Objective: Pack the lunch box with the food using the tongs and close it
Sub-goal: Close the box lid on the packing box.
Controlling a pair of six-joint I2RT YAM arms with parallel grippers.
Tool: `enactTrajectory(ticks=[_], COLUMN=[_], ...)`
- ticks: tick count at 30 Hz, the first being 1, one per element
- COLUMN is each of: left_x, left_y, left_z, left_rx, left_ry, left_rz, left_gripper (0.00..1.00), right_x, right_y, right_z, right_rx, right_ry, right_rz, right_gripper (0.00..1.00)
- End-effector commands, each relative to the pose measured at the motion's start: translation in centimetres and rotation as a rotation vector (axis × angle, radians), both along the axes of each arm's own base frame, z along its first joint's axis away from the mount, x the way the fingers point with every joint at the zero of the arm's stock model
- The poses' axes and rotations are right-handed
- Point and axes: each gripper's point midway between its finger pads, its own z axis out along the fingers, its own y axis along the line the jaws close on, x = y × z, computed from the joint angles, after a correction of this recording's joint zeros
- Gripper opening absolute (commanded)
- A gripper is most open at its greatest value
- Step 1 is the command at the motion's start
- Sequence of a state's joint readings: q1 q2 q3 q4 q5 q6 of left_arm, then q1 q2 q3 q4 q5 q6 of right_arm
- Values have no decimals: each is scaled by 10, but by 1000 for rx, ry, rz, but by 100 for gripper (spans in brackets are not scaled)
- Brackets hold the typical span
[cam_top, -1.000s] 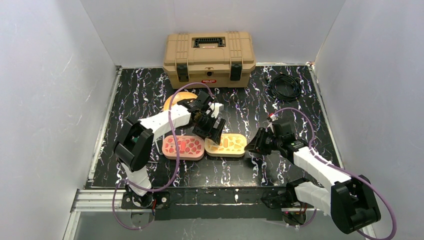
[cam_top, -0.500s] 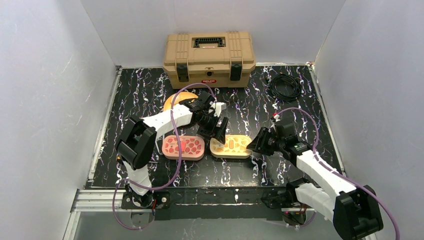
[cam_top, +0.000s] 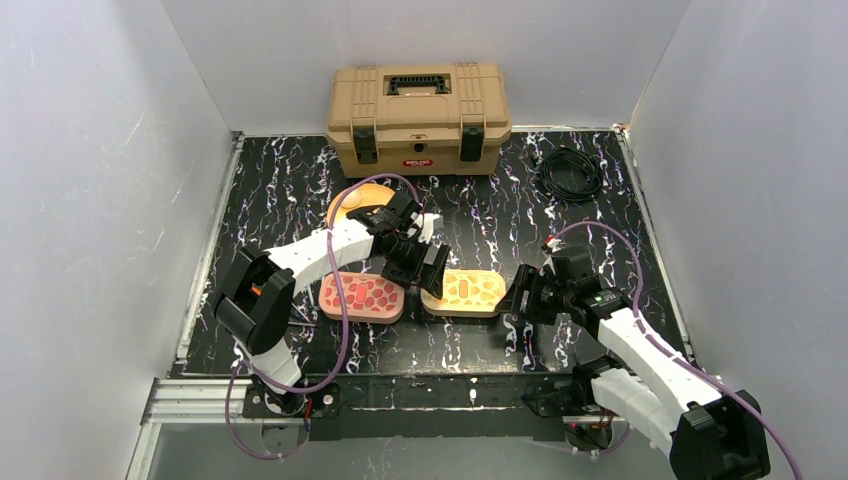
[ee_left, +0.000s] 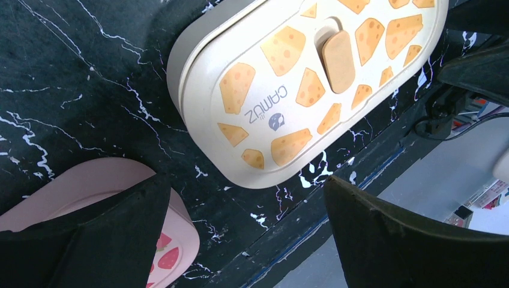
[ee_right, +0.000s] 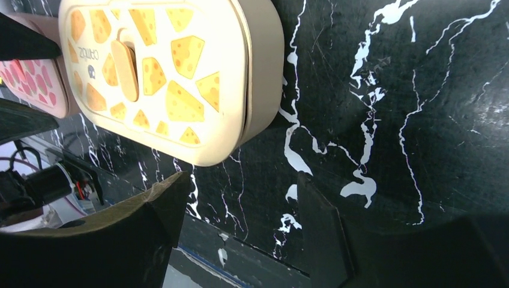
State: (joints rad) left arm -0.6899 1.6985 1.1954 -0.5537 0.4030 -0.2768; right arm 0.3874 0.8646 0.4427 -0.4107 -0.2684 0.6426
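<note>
Left gripper: 2 dark fingers spread wide, nothing between them, poised above the gap between 2 oval boxes. Right gripper: fingers likewise apart, holding nothing, just beside the right end of the lunch box. Lunch box: 1 cream oval case printed with yellow cheese wedges, lid on, tan tab at the lid's centre, lying flat near the front edge of the bench, between the 2 grippers. Pink box: 1 oval case with red print, just left of the lunch box, a strip of bench between them. Orange plate: 1, behind the left arm, partly hidden by it. Toolbox: 1 tan case, black latches, shut, against the back wall. Cable: 1 black coil, back right, well apart from the boxes. Bench surface: black with white veining.
</note>
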Motion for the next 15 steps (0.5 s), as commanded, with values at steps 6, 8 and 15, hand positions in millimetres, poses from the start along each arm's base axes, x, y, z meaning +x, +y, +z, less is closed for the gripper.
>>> enactTrajectory(ticks=[6,8,15], left_x=[-14,-15,-18], left_y=[-1,-2,-3], left_z=[8,7,4], left_rx=[-24,-27,-24], left_ry=[41,48,76], left_rz=[-12,-14,-19], left_gripper=[98,98,98], right_x=[-8,-9,2], right_y=[11,13,23], right_z=[6,3,2], right_rx=[-6,-21,-40], right_ry=[-7,-5,-21], right_rz=[104,106,75], right_gripper=[75,74,72])
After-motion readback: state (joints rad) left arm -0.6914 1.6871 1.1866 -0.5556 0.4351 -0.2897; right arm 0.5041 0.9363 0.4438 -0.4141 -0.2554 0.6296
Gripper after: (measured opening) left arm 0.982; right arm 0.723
